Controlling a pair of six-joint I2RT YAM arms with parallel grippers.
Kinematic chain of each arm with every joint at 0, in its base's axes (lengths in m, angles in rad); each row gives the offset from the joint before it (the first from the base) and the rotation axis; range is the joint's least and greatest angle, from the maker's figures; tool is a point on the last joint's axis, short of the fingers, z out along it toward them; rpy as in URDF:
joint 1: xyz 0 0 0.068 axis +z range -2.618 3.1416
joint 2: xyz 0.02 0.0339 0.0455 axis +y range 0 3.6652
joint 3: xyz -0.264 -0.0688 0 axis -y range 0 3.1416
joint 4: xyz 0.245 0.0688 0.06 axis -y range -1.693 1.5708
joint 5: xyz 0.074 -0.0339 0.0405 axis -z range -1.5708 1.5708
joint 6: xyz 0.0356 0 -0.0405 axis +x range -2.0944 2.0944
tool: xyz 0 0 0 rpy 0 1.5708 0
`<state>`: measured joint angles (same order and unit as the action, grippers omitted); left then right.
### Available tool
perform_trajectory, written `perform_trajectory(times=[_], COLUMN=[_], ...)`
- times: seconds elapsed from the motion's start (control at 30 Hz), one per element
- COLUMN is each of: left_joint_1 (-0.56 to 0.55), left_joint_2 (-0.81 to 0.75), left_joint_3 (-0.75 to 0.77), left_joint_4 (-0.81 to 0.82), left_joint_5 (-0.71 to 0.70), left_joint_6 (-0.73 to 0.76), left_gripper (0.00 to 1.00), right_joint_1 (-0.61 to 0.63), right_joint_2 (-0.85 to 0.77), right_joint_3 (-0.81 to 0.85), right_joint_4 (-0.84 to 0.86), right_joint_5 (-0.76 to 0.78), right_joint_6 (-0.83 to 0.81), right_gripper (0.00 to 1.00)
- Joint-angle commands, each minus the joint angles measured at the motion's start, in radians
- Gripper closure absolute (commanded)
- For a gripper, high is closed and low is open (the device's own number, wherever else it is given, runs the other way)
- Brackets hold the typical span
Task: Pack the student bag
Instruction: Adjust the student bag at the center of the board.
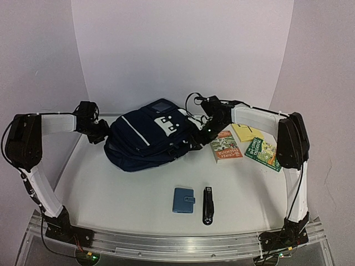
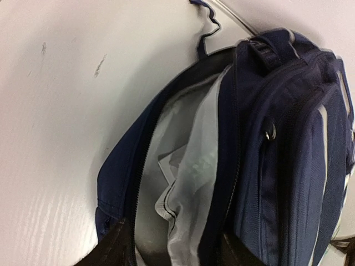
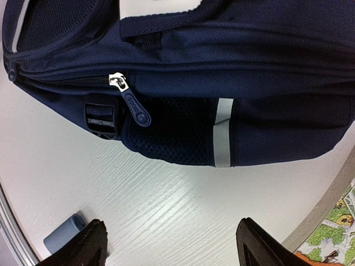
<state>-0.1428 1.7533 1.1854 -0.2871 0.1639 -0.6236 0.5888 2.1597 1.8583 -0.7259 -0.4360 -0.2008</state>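
Note:
The student bag (image 1: 148,137), dark navy with white stripes and patches, lies on its side at the back middle of the table. My left gripper (image 1: 101,133) is at its left end. In the left wrist view (image 2: 172,255) it is open, its dark fingers (image 2: 111,246) spread either side of the unzipped main opening with its grey lining (image 2: 194,172). My right gripper (image 1: 208,133) is at the bag's right end. It is open and empty over bare table (image 3: 175,249), just short of the bag's mesh side pocket (image 3: 172,138) and a zipper pull (image 3: 132,101).
Two colourful books (image 1: 226,147) (image 1: 262,153) and a yellow notepad (image 1: 247,132) lie right of the bag. A small light-blue wallet (image 1: 183,200) and a black elongated object (image 1: 208,205) lie near the front. White walls stand close behind and at both sides.

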Motion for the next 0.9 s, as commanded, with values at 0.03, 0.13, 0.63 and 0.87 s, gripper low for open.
perform_trajectory(times=[0.03, 0.13, 0.63, 0.87], left_joint_1=[-0.005, -0.005, -0.098, -0.197], left_joint_2=[-0.208, -0.307, -0.618, -0.632], left_joint_3=[-0.028, -0.066, -0.369, -0.475], left_joint_4=[0.012, -0.012, -0.039, -0.001], left_joint_5=[0.109, 0.139, 0.214, 0.165], left_joint_6=[0.073, 0.083, 0.035, -0.002], left_gripper=[0.32, 0.16, 0.05, 0.06], right_joint_1=[0.073, 0.092, 0.124, 0.130], right_joint_2=[-0.052, -0.050, 0.059, 0.127], right_joint_3=[-0.049, -0.075, -0.119, -0.141], right_joint_4=[0.072, 0.116, 0.320, 0.476], right_joint_5=[0.146, 0.161, 0.228, 0.294], right_joint_6=[-0.358, -0.511, -0.827, -0.878], right_gripper=[0.20, 0.22, 0.31, 0.40])
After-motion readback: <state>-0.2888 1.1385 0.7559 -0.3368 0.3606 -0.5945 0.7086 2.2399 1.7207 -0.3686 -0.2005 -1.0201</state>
